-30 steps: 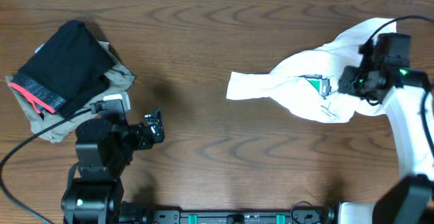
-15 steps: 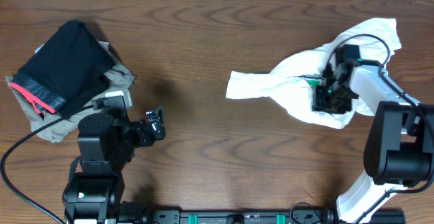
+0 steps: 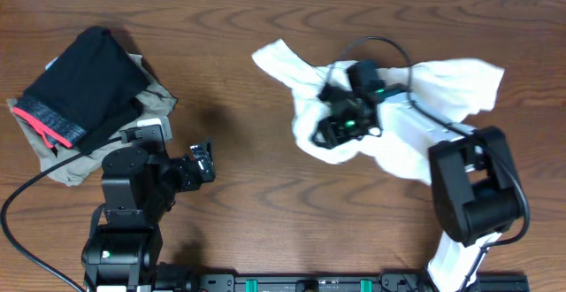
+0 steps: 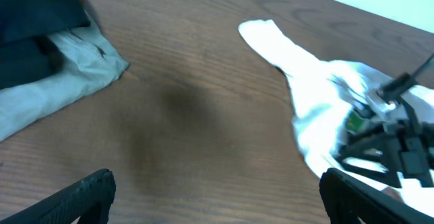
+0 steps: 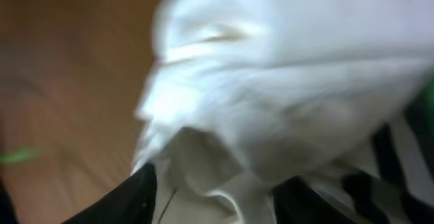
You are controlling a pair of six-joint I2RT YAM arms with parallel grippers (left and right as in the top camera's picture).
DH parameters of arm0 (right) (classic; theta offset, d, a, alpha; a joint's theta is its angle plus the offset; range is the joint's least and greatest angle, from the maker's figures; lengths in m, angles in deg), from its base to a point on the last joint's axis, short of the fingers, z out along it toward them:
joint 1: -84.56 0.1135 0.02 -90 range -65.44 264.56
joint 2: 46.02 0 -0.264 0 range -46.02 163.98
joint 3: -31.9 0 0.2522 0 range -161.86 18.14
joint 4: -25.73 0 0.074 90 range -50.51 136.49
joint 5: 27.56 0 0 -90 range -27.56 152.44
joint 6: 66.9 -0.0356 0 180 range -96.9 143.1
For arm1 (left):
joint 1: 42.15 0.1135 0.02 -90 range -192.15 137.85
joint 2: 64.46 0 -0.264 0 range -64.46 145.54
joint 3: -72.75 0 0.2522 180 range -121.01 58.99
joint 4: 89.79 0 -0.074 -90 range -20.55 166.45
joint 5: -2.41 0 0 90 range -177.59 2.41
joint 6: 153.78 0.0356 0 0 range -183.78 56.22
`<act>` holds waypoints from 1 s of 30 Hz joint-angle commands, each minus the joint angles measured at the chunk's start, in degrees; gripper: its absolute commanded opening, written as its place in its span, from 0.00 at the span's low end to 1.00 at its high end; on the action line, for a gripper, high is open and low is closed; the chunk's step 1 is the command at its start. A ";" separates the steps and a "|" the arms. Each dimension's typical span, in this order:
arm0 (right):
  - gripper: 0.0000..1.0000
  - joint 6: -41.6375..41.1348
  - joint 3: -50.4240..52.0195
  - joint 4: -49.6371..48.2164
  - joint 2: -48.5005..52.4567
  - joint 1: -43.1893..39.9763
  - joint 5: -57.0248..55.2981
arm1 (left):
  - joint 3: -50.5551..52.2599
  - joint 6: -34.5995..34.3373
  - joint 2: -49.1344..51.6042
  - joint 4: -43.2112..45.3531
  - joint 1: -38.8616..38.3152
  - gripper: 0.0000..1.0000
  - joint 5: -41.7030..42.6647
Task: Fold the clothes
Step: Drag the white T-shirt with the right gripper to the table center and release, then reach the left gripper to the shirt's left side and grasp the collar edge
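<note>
T-shirt: the white T-shirt [image 3: 455,81] lies crumpled on the desk [image 3: 248,212], at about 2 o'clock from the desk's middle in the overhead view. One narrow end points to 10 o'clock and a broad flap spreads toward 3 o'clock.
T-shirt from the wrists: from the left wrist it [image 4: 312,108] shows at 2 o'clock, with the other arm's dark head lying on it. From the right wrist it [image 5: 271,81] fills the frame as blurred white folds.
Right claw: the right claw [image 3: 332,133] sits on the shirt's 8 o'clock side, clamped on a bunch of the cloth. White fabric is pinched between its dark fingers [image 5: 139,193] in its own camera [image 5: 224,200].
Left claw: the left claw [image 3: 202,162] hovers at 8 o'clock, well apart from the shirt. Its fingers stand wide apart with nothing between them [image 4: 217,203].
Other clothes: a folded black garment [image 3: 84,84] with a red-pink band rests on a tan garment [image 3: 150,102] at 10 o'clock, near the left arm.
Change since a second ago: the right claw has swept from the desk's 3 o'clock edge in toward the middle, dragging the shirt with it. The narrow end, which lay flat pointing to 9 o'clock, now sits higher and further left.
Unchanged: the left arm and the pile of garments have not shifted.
</note>
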 commanded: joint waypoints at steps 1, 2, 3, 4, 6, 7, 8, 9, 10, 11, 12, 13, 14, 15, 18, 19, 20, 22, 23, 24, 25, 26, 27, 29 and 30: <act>0.58 -4.55 -0.55 -5.70 0.33 3.30 5.92 | -1.44 -0.74 -0.15 0.17 -0.17 0.98 0.70; 0.59 -5.33 -0.85 -7.74 0.26 3.91 5.92 | -1.44 -0.74 -0.15 0.17 -0.17 0.98 0.70; 0.61 -5.99 -1.33 -9.09 0.22 4.31 5.90 | -1.44 -0.74 -0.15 0.17 -0.17 0.98 0.70; 0.63 -6.19 -1.99 -9.64 0.13 4.46 5.90 | -1.44 -0.74 -0.15 0.17 -0.17 0.98 0.66; 0.66 -6.51 -3.91 -9.05 -0.17 4.37 5.86 | -1.44 -0.74 -0.15 0.17 -0.17 0.98 0.52; 0.68 -6.51 -5.09 -7.80 -0.61 3.96 5.53 | -1.44 -0.74 -0.15 0.17 -0.17 0.98 0.55; 0.69 -6.49 -6.16 -6.14 -1.18 3.52 4.70 | -1.44 -0.74 -0.17 0.17 -0.17 0.98 0.57; 0.70 -6.49 -7.39 -3.80 -2.08 2.86 3.08 | -1.46 -0.74 -0.20 0.17 -0.17 0.98 0.76; 0.71 -6.47 -8.55 -1.25 -3.23 2.08 0.50 | -1.55 -0.74 -0.24 0.17 -0.17 0.98 0.81; 0.72 -6.47 -9.40 0.92 -4.48 1.31 -2.36 | -1.77 -0.74 -0.28 0.24 -0.17 0.98 1.29; 0.73 -6.47 -10.14 3.26 -6.12 0.42 -6.23 | -2.01 -0.74 -0.28 0.85 -0.17 0.98 2.25; 0.74 -6.47 -10.69 5.27 -7.78 -0.44 -9.70 | -2.19 -0.76 -0.26 1.75 -0.20 0.98 3.69; 0.76 -6.49 -11.08 7.43 -9.94 -1.51 -13.81 | -2.25 -0.81 -0.24 3.17 -0.20 0.98 5.73; 0.77 -6.51 -11.23 9.20 -11.85 -2.49 -17.18 | -2.25 -1.25 -0.13 4.79 -0.24 0.98 7.80; 0.85 -7.87 -11.28 14.80 -18.27 -6.16 -25.64 | -2.25 -6.88 1.57 8.87 -1.44 0.98 9.55; 0.89 -8.52 -11.28 16.22 -19.87 -7.34 -27.26 | -2.25 -8.72 2.60 9.73 -2.23 0.98 9.55; 0.94 -8.70 -11.28 17.97 -22.03 -9.03 -28.09 | -2.25 -11.32 4.09 10.67 -3.43 0.98 9.55; 0.99 -8.66 -11.28 20.04 -24.74 -11.69 -28.02 | -2.25 -16.74 7.52 12.72 -6.47 0.98 9.57; 0.99 -8.66 -11.28 20.96 -25.77 -12.85 -28.02 | -2.25 -19.41 9.38 13.86 -8.26 0.98 9.57; 0.99 -8.66 -11.28 21.94 -26.75 -14.12 -28.02 | -2.25 -22.29 11.74 15.41 -10.60 0.98 9.55; 0.99 -8.66 -11.28 22.77 -27.43 -15.19 -28.02 | -2.25 -24.48 13.88 16.92 -12.70 0.98 9.55; 0.98 -8.66 -11.28 23.76 -27.98 -16.31 -28.00 | -2.25 -26.58 16.46 18.93 -15.19 0.98 9.53; 0.99 -8.66 -11.28 24.74 -28.26 -17.31 -28.00 | -2.25 -27.85 18.71 20.81 -17.27 0.98 9.55; 0.99 -8.66 -11.26 26.73 -28.30 -18.71 -28.00 | -2.25 -30.88 24.02 25.49 -21.92 0.98 9.55; 0.99 -8.66 -11.26 27.71 -28.24 -19.21 -28.00 | -2.25 -32.79 26.56 27.50 -24.15 0.98 9.55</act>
